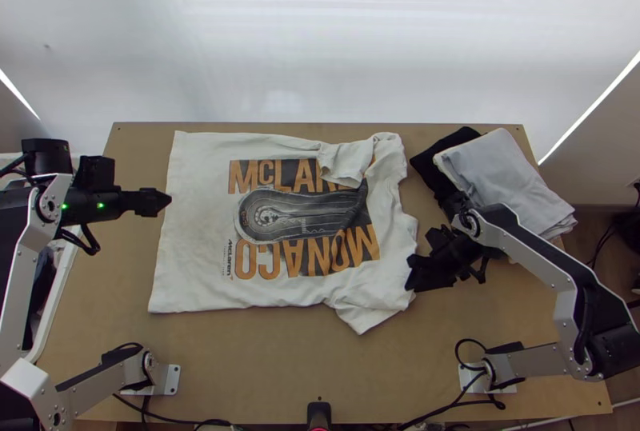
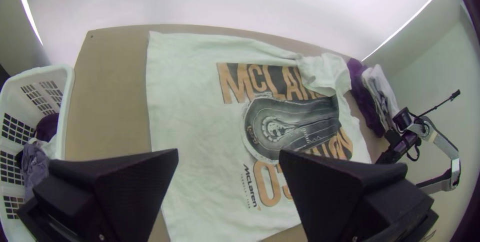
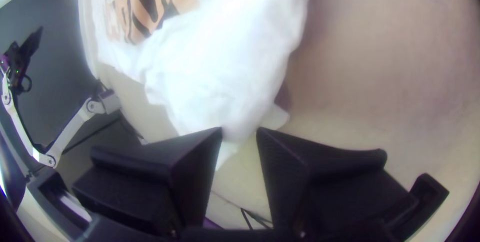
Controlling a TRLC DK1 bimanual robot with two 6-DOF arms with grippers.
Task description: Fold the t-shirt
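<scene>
The white t-shirt (image 1: 200,223) lies spread on the table, printed side up, its hem toward the left; the far sleeve (image 1: 346,162) is folded in over the print and the near one sticks out rumpled. My left gripper (image 1: 164,201) hovers just left of the hem; in the left wrist view the left gripper (image 2: 228,154) is open, the shirt (image 2: 190,111) beyond it. At the shirt's right edge is my right gripper (image 1: 411,276). In the right wrist view the right gripper (image 3: 240,131) stands only partly open, with rumpled white cloth (image 3: 215,81) at its fingertips.
Folded clothes, grey (image 1: 500,171) and black (image 1: 436,167), are stacked at the table's far right, beside the right arm. A white basket (image 2: 65,116) holding clothes stands off the left edge. Bare table (image 1: 272,359) lies along the near side, with cables at its edge.
</scene>
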